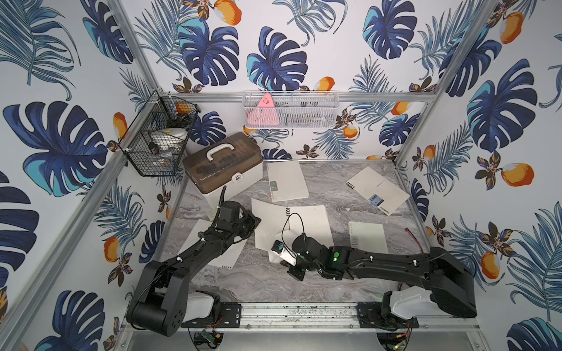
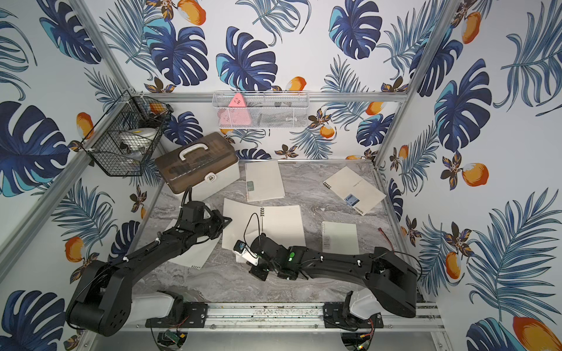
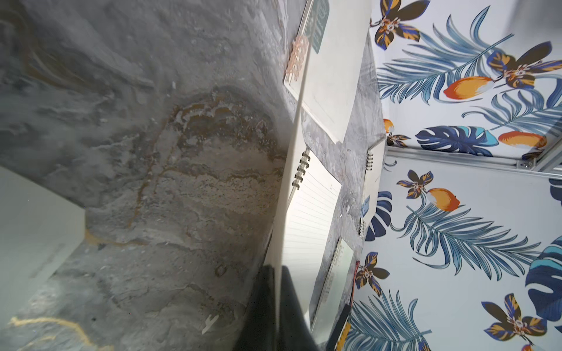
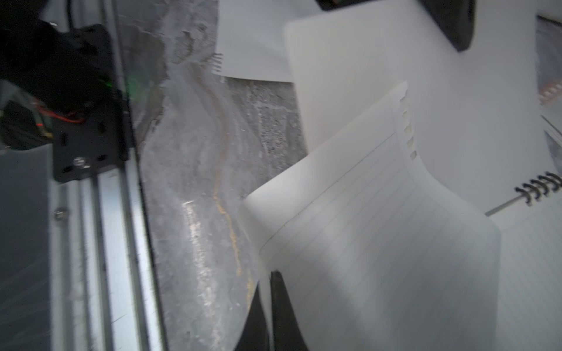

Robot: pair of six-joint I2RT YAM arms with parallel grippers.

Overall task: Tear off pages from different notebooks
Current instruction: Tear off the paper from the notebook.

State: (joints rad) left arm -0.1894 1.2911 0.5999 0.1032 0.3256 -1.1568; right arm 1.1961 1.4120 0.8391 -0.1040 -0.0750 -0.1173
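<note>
An open notebook (image 1: 307, 226) lies mid-table, its coil (image 4: 541, 188) showing. My left gripper (image 1: 258, 219) (image 3: 277, 270) is shut on the edge of its turned-over left leaf (image 1: 267, 218). My right gripper (image 1: 271, 256) (image 4: 269, 275) is shut on a lined page (image 4: 380, 228). The page curls upward, and its ripped hole edge hangs free of the coil. Three closed notebooks lie around: a small one (image 1: 287, 180) at the back, a blue-labelled one (image 1: 378, 190) back right, and a small one (image 1: 368, 237) to the right. A loose page (image 1: 220, 255) lies under my left arm.
A brown-lidded white box (image 1: 223, 170) stands at the back left, close behind my left wrist. A black wire basket (image 1: 155, 142) and a white mesh basket (image 1: 290, 111) hang on the walls. A red wire (image 1: 413, 235) lies by the right edge. The metal rail (image 1: 298, 313) runs along the front.
</note>
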